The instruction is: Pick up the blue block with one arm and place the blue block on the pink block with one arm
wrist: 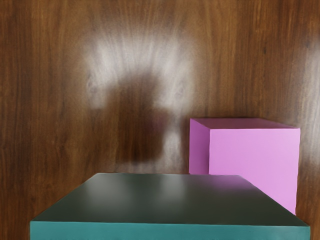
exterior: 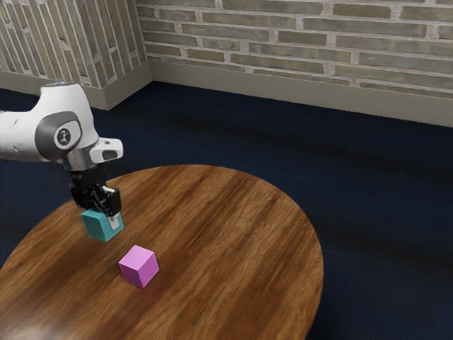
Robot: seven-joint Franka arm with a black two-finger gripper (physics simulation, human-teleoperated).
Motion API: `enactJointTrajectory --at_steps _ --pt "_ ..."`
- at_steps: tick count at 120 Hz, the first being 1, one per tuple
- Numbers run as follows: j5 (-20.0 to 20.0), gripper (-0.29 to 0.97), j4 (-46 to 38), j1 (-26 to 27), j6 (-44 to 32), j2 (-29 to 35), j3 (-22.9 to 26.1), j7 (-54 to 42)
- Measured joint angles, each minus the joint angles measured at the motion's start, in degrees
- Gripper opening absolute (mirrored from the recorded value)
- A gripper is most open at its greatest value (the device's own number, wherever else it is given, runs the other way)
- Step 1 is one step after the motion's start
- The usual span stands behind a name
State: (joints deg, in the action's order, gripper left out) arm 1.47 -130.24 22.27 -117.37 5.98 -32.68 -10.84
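Gripper (exterior: pixel 106 211) found clamped on blue block (exterior: pixel 99 227), jaws pressing two opposite sides, block seated between and just below them. Pink block (exterior: pixel 139 265) resting on wooden table (exterior: pixel 241 212), near jaws, lower, apart from held block.

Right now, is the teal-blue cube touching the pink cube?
Apart. The exterior view shows a strip of bare wooden table between the teal-blue cube and the pink cube.
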Motion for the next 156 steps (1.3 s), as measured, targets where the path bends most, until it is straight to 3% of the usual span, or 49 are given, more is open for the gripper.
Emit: enactJointTrajectory --at_steps 26,70,103,126,156 --pt "2.21 0.36 3.48 2.14 1.1 -6.14 1.6 -0.04" --pt "3.15 0.36 2.56 9.48 1.53 -7.64 1.13 0.48" --pt "3.52 0.36 3.15 2.96 1.52 -9.72 1.06 0.78" --pt "3.58 0.36 3.93 4.73 1.47 -10.47 1.44 0.92" --pt "3.67 0.56 5.89 6.39 1.57 -11.57 1.65 0.64"
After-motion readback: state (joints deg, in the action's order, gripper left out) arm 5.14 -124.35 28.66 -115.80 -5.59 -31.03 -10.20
